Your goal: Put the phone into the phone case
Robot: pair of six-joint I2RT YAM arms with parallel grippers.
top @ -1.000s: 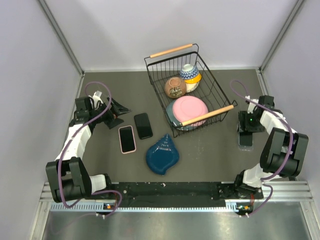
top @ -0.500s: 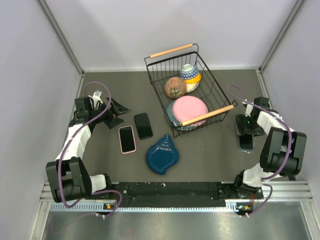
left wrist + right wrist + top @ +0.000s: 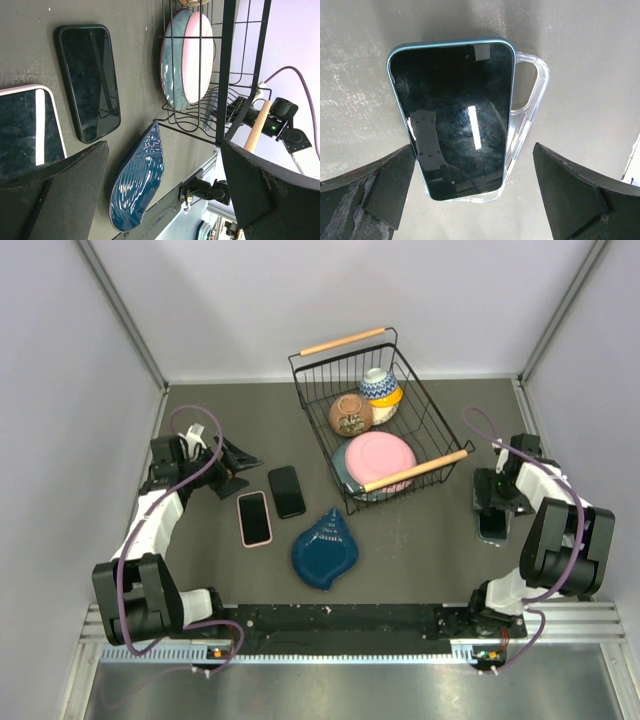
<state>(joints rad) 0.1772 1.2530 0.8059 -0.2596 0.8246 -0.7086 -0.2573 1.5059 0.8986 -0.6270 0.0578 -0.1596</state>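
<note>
just widened to full spread above phone [image 3: 455, 115]: right gripper [image 3: 492, 504], holding nothing. lying askew on clear phone case [image 3: 530, 85] at right side of desk [image 3: 420, 540], seemingly not snapped in; pressing likely needed. left gripper [image 3: 235, 468] spread, idle, well apart.

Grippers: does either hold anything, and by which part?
Nothing is held. The left gripper and right gripper stand open; the phone lies free on the case.

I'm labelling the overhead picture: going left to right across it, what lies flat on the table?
Pink-rimmed phone → black phone → blue leaf-shaped dish → teal-edged phone. The wire basket is left out because it overlaps several of these.
</note>
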